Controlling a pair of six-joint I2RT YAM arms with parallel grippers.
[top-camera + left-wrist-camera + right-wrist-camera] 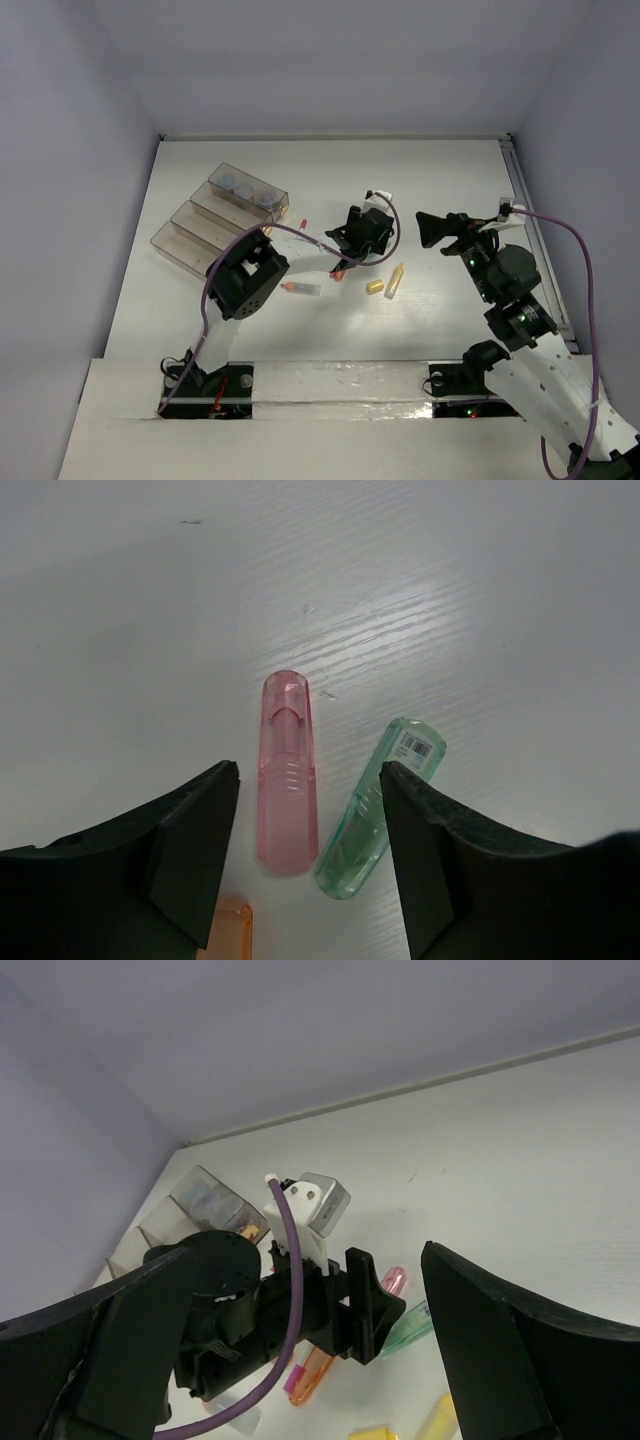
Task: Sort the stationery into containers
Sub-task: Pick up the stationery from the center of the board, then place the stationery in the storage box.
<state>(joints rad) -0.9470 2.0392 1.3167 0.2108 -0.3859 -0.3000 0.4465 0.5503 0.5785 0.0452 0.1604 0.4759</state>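
My left gripper (352,238) is open and hovers low over the table. In the left wrist view its jaws (308,772) straddle a pink stick (288,775), with a green stick (380,810) lying by the right finger and an orange stick (225,930) by the left finger. My right gripper (427,228) is open and empty, raised to the right of them. Its view shows the left gripper (360,1310), the pink stick (393,1280) and the green stick (412,1324). The four containers (215,225) stand at the back left, with blue-grey discs (250,190) in the farthest one.
A yellow stick and a short yellow block lie in front and to the right of the left gripper. A white pen with a red tip (300,288) lies near the left arm's elbow. The orange stick (340,271) shows under the left wrist. A rail (522,195) runs along the table's right edge.
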